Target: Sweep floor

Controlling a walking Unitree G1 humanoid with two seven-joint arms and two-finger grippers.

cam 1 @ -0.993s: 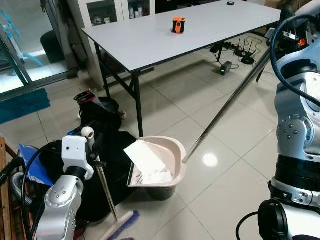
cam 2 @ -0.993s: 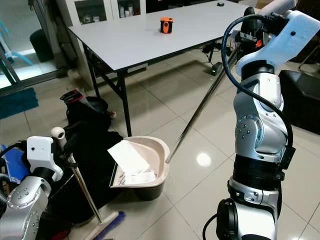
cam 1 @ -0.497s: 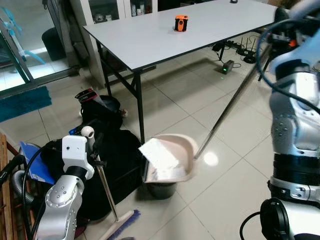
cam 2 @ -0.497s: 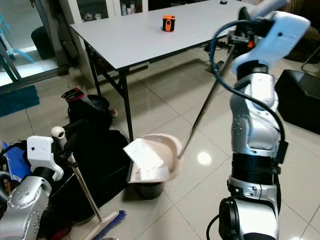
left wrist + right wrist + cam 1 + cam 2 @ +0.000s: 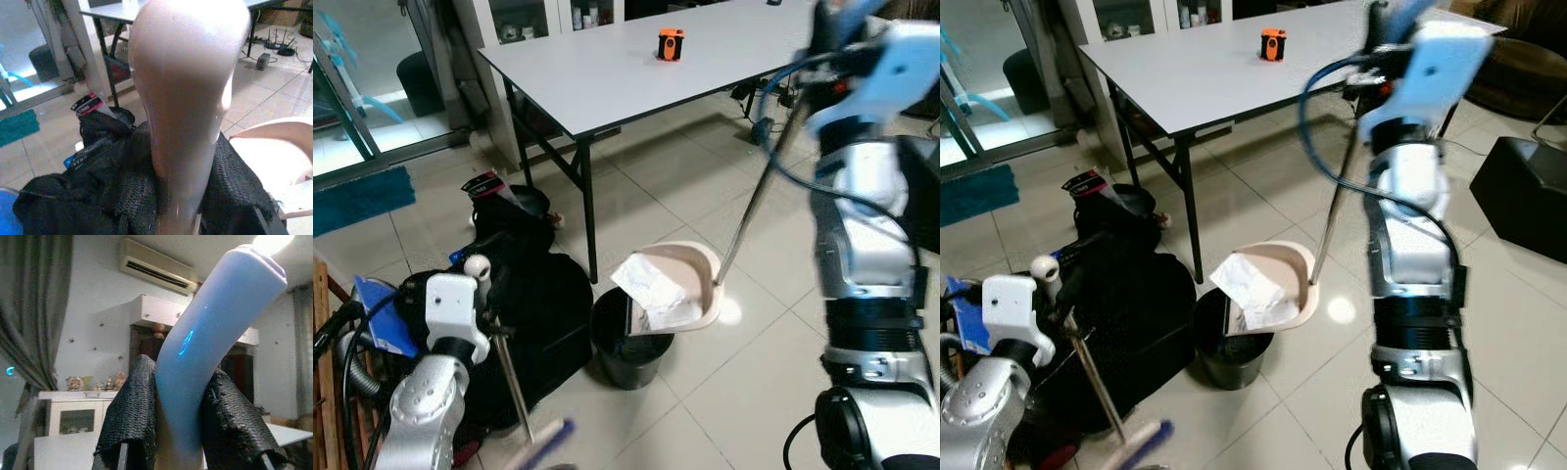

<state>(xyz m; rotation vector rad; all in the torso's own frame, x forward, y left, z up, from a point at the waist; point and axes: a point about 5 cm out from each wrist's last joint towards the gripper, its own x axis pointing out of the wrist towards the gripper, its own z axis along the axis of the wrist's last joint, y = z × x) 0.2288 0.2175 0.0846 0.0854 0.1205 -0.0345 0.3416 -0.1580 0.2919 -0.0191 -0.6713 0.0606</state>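
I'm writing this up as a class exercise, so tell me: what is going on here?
The robot is emptying a beige dustpan of crumpled paper into a black bin. Its right gripper is shut on the dustpan handle; its left gripper is shut on the broom handle, held beside a black bag.

One dustpan — one bin — one table.
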